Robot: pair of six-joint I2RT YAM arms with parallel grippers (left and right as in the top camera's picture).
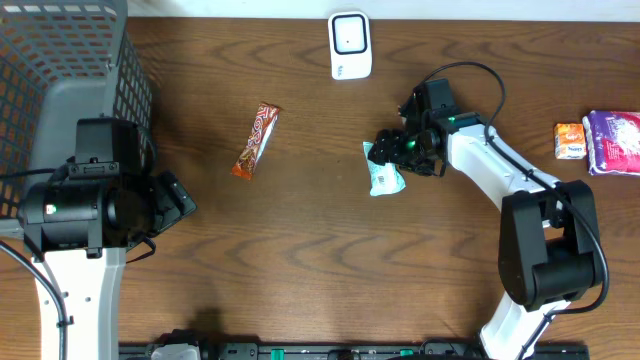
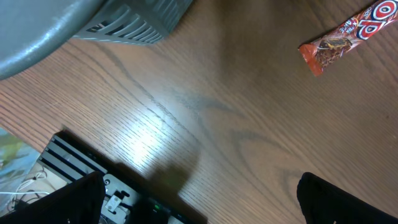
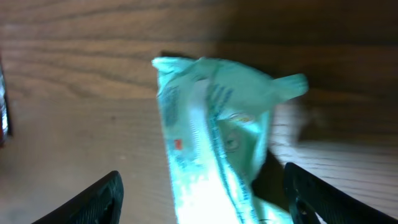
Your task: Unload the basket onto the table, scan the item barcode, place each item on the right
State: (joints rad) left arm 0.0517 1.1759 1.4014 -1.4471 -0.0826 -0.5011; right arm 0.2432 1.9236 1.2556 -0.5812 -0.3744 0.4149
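Observation:
A crumpled teal packet (image 1: 384,177) (image 3: 211,130) lies on the wooden table right of centre. My right gripper (image 1: 395,147) (image 3: 202,199) hovers over its far end, open. Its dark fingers (image 3: 99,199) stand clear on either side of the packet and hold nothing. The white barcode scanner (image 1: 350,45) stands at the table's far edge, above and left of the packet. A red-orange candy bar (image 1: 256,140) (image 2: 348,34) lies left of centre. My left gripper (image 1: 172,200) (image 2: 199,205) is open and empty at the left, beside the basket.
A grey mesh basket (image 1: 70,60) (image 2: 124,25) fills the far left corner. An orange packet (image 1: 570,140) and a purple packet (image 1: 612,142) lie at the right edge. A black rail (image 1: 300,350) (image 2: 81,168) runs along the front edge.

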